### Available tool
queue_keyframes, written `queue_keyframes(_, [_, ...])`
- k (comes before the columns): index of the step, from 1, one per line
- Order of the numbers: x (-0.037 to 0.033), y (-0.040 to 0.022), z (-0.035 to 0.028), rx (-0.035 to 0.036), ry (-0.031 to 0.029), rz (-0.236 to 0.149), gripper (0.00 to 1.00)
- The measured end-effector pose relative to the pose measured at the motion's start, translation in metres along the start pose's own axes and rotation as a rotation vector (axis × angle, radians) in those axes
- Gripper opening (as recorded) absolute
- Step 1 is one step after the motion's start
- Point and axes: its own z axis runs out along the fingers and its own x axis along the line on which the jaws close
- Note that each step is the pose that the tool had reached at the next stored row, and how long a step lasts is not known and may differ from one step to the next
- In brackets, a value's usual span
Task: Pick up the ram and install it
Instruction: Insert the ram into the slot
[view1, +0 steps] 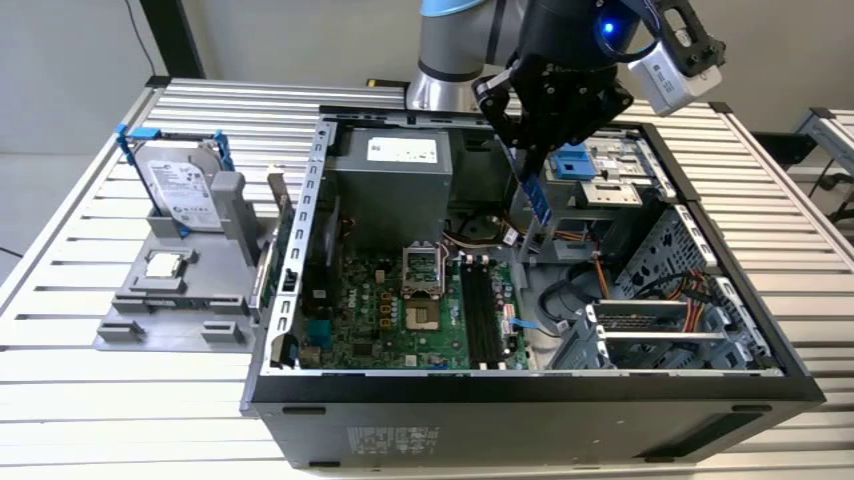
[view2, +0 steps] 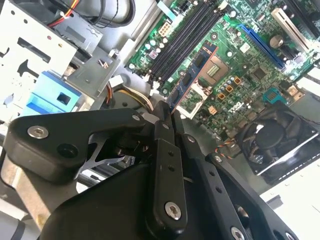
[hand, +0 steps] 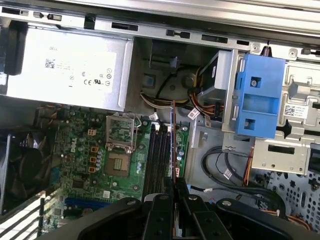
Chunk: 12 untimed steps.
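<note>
So, across the exterior view: drive and chip sit on the grey fixture on the tabletop, well apart from the work. Case is open, slots bare. Tool is pinched on the ram; the stick hangs edge-down above the board, clear of the slots. My read for seating it: line the edge along one slot, match the notch, press straight down, no tilt. White labels on PSU and drive; print not quoted.
</note>
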Motion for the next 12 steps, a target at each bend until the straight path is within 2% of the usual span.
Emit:
queue_keyframes(6, [0.0000,0.0000,0.0002,0.0002,-0.0001,0.001,0.00])
queue_keyframes(12, [0.0000,-0.0002,0.0052,0.0004,-0.0001,0.001,0.00])
